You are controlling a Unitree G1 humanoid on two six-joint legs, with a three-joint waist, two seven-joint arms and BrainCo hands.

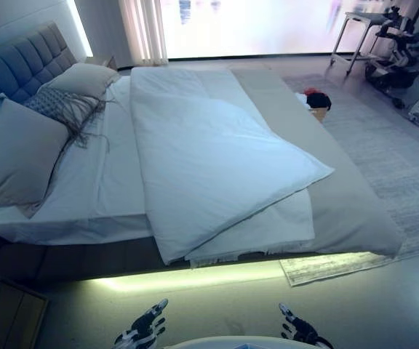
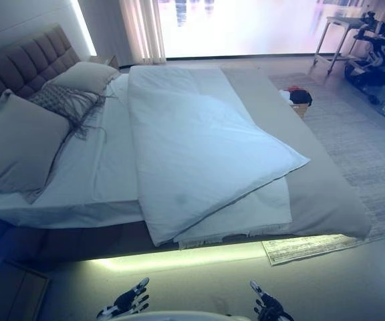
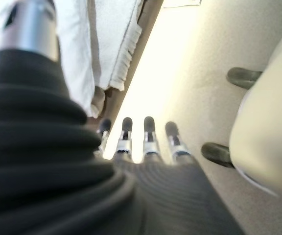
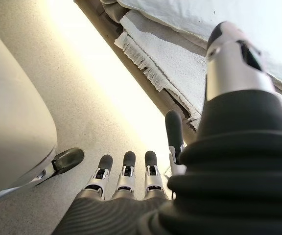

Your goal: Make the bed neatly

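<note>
A wide bed with a grey tufted headboard lies crosswise before me, headboard at the left. A white duvet lies folded back and crooked across its middle, one corner pointing right, its edge hanging over the near side. Under it shows a fringed white blanket. Two plain pillows and a patterned cushion sit by the headboard. My left hand and right hand hang low over the floor, short of the bed, fingers straight, holding nothing.
A rug covers the floor beyond the bed, with a basket of clothes at the bed's far edge. A table and exercise gear stand at the back right. A wooden nightstand sits at the lower left.
</note>
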